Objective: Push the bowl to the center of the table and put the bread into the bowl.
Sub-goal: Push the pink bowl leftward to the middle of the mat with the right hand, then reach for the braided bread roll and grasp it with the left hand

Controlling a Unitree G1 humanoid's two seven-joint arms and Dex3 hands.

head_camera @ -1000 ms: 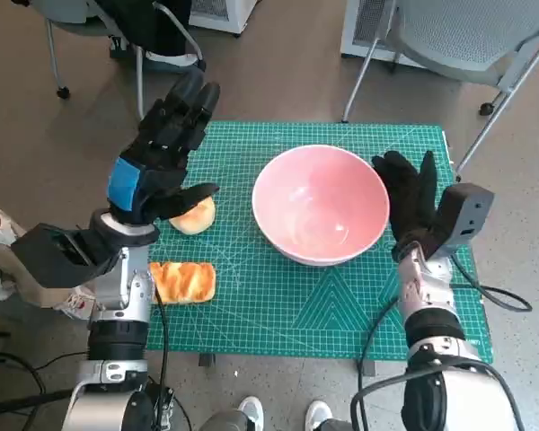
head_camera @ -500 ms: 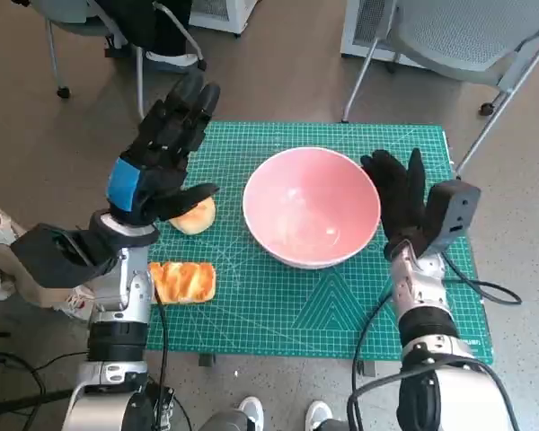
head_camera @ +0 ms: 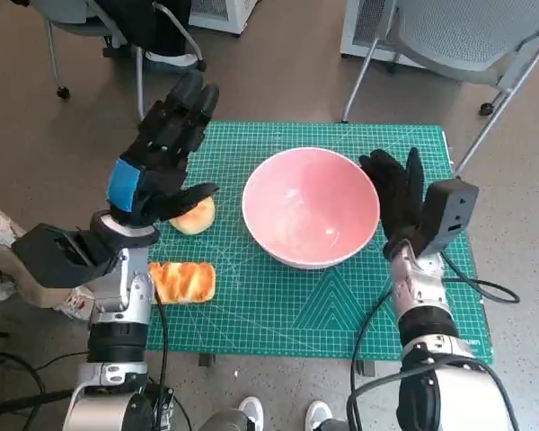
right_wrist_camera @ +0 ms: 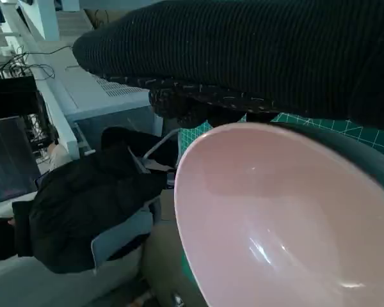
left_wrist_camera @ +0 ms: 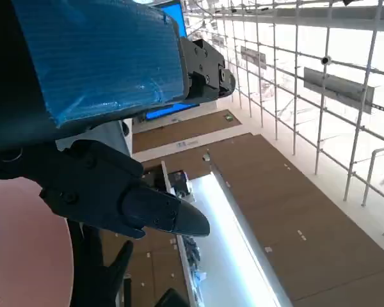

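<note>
A pink bowl (head_camera: 311, 206) stands upright near the middle of the green cutting mat (head_camera: 341, 305); it also fills the right wrist view as the bowl (right_wrist_camera: 288, 224). My gloved right hand (head_camera: 397, 197) stands flat against the bowl's right side, fingers straight, holding nothing. My left hand (head_camera: 162, 148) hovers raised over the mat's left part, fingers spread, empty. Below it lies a round bread roll (head_camera: 196, 216), partly hidden by the thumb. A flat golden bread piece (head_camera: 183, 280) lies at the mat's left front edge.
Chairs stand beyond the table at the back left (head_camera: 153, 36) and back right (head_camera: 458, 36). A cable (head_camera: 485, 292) loops off the right forearm. In the right wrist view a person in a dark jacket (right_wrist_camera: 83, 204) sits on a chair.
The right hand has pushed the bowl a little to the left, toward the mat's middle. The left hand and both breads have not moved.
</note>
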